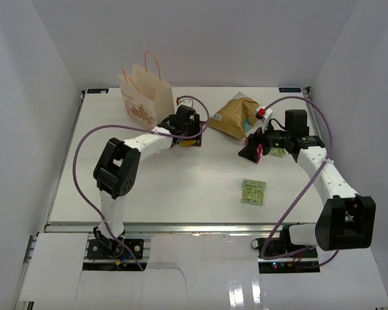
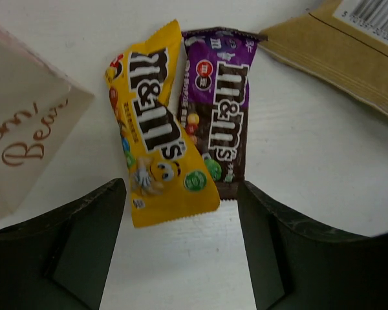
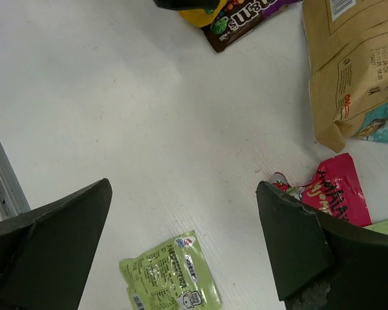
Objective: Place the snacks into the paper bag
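Observation:
The yellow packet (image 2: 158,129) and dark brown packet (image 2: 220,116) lie side by side on the table, just beyond my open, empty left gripper (image 2: 181,194). In the top view that gripper (image 1: 187,132) hovers beside the cream paper bag (image 1: 145,97), which stands upright. The tan-brown chip bag (image 1: 236,116) lies at the back centre. My right gripper (image 3: 183,190) is open and empty above bare table. A red packet (image 3: 330,194) lies by its right finger and a light green packet (image 3: 171,278) lies below it. No orange packet shows.
The paper bag's printed side (image 2: 26,142) is close on the left of the left gripper. The chip bag's edge (image 2: 349,45) is at its upper right. A second light green packet (image 1: 276,150) lies under the right wrist. White walls enclose the table.

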{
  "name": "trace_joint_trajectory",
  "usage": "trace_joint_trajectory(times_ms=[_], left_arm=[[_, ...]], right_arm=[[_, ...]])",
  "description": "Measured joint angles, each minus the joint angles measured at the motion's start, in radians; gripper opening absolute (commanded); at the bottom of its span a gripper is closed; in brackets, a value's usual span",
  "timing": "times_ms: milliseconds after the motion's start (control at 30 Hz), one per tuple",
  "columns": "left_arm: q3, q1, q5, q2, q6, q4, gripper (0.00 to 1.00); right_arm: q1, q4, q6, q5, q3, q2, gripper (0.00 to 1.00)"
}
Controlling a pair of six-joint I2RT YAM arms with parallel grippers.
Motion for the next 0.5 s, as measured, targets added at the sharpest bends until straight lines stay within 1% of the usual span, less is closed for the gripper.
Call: trace_joint_trajectory(times_ms=[167, 200, 333, 367, 467, 500], left_arm=[[0.187, 0.01, -0.039, 0.153, 0.061, -0.054, 0.79], [0.222, 0.013, -0.044, 0.182, 0.066, -0.066, 0.77], [0.312, 0.03, -0.066, 0.259, 0.075, -0.118, 0.66], [0.322, 0.032, -0.071, 0.267, 0.075, -0.129, 0.61], [0.328, 0.039, -0.077, 0.277, 0.074, -0.145, 0.54], [0.328, 0.042, -0.076, 0.277, 0.073, -0.15, 0.49]], right_arm=[[-0.024, 0.002, -0.002, -0.024, -0.026, -0.056, 0.99], [-0.027, 0.002, -0.001, -0.027, -0.027, -0.057, 0.99], [-0.033, 0.002, 0.0, -0.039, -0.039, -0.054, 1.0], [-0.034, 0.002, 0.0, -0.042, -0.04, -0.053, 1.0], [-0.034, 0.002, 0.004, -0.049, -0.04, -0.045, 1.0], [-0.034, 0.002, 0.005, -0.05, -0.04, -0.041, 1.0]])
